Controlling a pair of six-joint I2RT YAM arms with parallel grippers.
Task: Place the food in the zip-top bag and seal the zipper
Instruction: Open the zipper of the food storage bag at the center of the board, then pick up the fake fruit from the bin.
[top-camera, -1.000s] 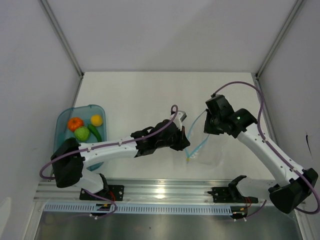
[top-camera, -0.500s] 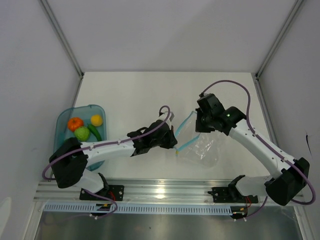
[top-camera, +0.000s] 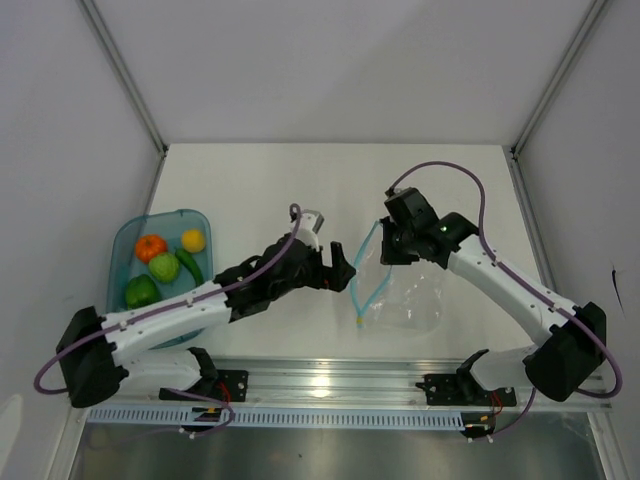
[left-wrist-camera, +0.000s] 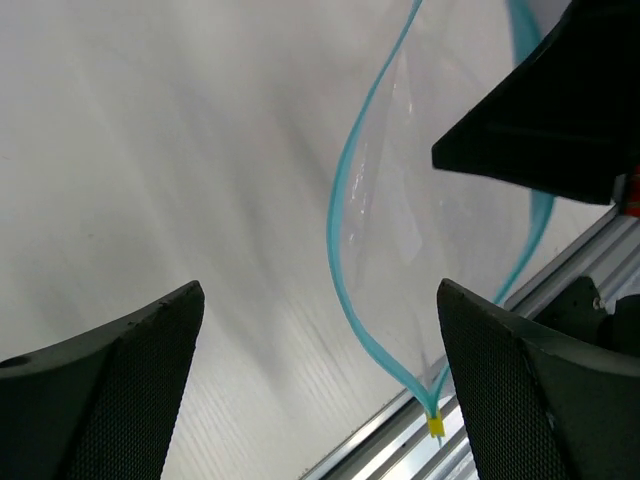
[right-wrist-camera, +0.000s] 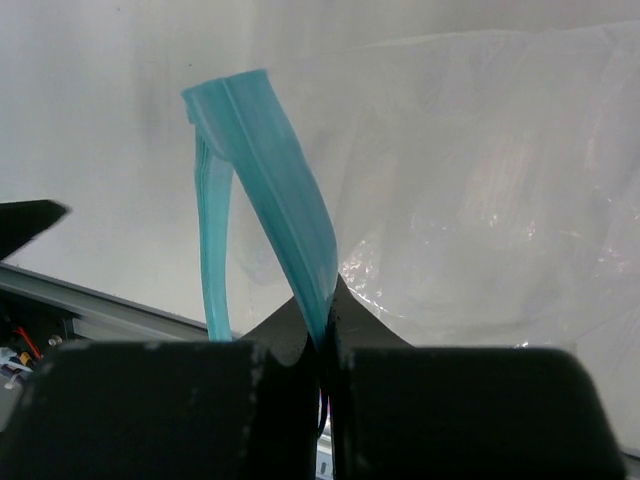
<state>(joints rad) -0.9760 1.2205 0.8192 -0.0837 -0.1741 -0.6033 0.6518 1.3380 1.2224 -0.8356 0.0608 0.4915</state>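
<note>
Two green fruits (top-camera: 164, 267), one orange fruit (top-camera: 150, 247), one yellow fruit (top-camera: 193, 239), one chili (top-camera: 190, 265), one zip-top bag (top-camera: 410, 300), one tray (top-camera: 128, 232)

Clear zip-top bag (top-camera: 410, 300), light blue zipper (top-camera: 356, 285), orange, yellow and green food (top-camera: 164, 267), teal tray (top-camera: 121, 248).

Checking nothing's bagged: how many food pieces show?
5, all in the teal tray: orange fruit, yellow piece at back; light green ball, chili mid; dark green ball in front. Left arm may hide more.
</note>
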